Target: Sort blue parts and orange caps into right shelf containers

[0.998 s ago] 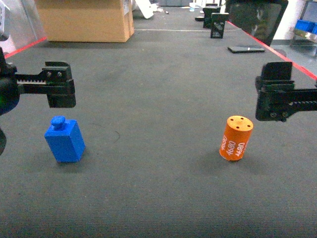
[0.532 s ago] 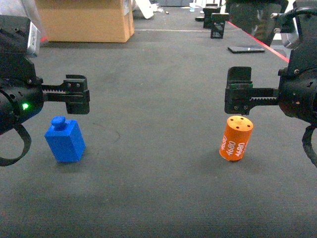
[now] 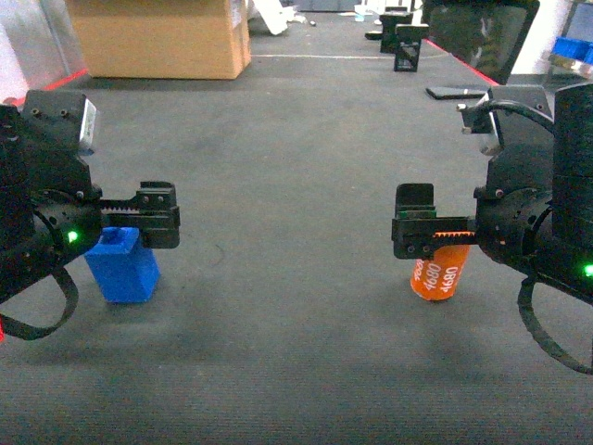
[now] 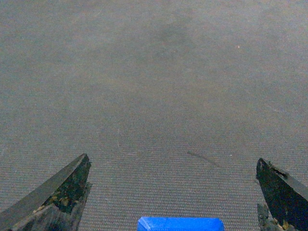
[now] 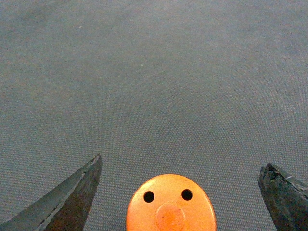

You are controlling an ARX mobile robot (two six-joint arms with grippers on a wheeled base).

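On the dark carpet at the left stands a blue part [image 3: 125, 271], half hidden behind my left gripper [image 3: 158, 216]. That gripper is open, and the part's top edge [image 4: 180, 224] shows low between the spread fingers of my left gripper [image 4: 173, 161]. At the right an orange cap [image 3: 435, 274] with white numbers stands upright. My right gripper [image 3: 414, 234] hangs open just in front of it. The cap's top [image 5: 171, 207], with two small holes, sits between the wide-apart fingers of my right gripper [image 5: 182, 162], touching neither. A sliver of the blue containers [image 3: 574, 49] shows far right.
A brown cardboard box [image 3: 157, 37] stands at the back left. Small black stands [image 3: 409, 46] and a flat black slab [image 3: 460, 91] lie at the back right. A red floor line [image 3: 528, 104] runs along the right side, beside a dark panel [image 3: 482, 32].
Both arms have swung inward and lower. The left gripper has gone from above the blue part to level with its top; the right gripper has dropped around the orange cap's top.
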